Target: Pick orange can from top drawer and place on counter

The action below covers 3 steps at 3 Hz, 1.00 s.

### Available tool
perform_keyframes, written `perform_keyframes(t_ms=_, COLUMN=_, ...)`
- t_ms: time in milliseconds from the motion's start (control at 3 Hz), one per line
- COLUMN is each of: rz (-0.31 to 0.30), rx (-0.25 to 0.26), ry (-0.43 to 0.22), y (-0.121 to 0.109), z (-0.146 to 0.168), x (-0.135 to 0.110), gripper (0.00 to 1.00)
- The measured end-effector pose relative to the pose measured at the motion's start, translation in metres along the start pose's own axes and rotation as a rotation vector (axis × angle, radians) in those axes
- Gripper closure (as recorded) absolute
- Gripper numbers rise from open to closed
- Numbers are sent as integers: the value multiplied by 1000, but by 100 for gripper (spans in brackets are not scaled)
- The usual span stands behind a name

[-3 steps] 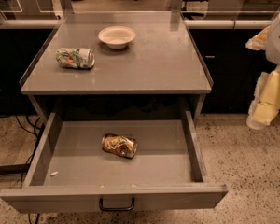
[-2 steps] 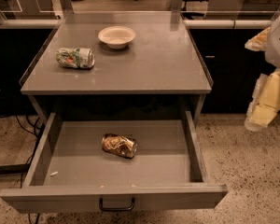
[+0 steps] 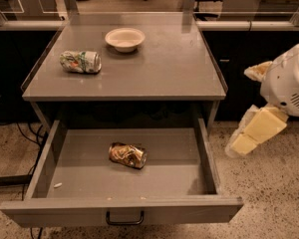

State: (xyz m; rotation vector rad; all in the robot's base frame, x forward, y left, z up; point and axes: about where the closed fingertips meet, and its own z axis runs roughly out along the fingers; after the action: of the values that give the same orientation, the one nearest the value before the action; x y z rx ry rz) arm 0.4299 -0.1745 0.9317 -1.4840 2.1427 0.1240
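As nothing was moved, the can was left in the drawer, the gripper held aside, fully open.

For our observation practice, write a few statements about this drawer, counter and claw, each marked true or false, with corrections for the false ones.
1. The orange can lies on its side in the open top drawer. True.
2. The bowl sits in the drawer beside the orange can. False: it stands on the counter.
3. The claw is holding the orange can. False: it hangs outside the drawer, off to its right, apart from the can.
4. A white-and-green can lies on the counter, left of the bowl. True.
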Motion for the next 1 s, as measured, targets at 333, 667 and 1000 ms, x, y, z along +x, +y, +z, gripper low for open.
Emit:
perform_keyframes(t_ms=333, rz=70, rx=38, ry=-107, y=3, z=33, x=-12, gripper=0)
perform_keyframes(t_ms=667, rz=70, rx=38, ry=-107, y=3, z=33, x=-12, gripper=0)
perform_keyframes(t_ms=1000, rz=68, rx=28, ry=-99, y=7, z=50, x=-13, gripper=0)
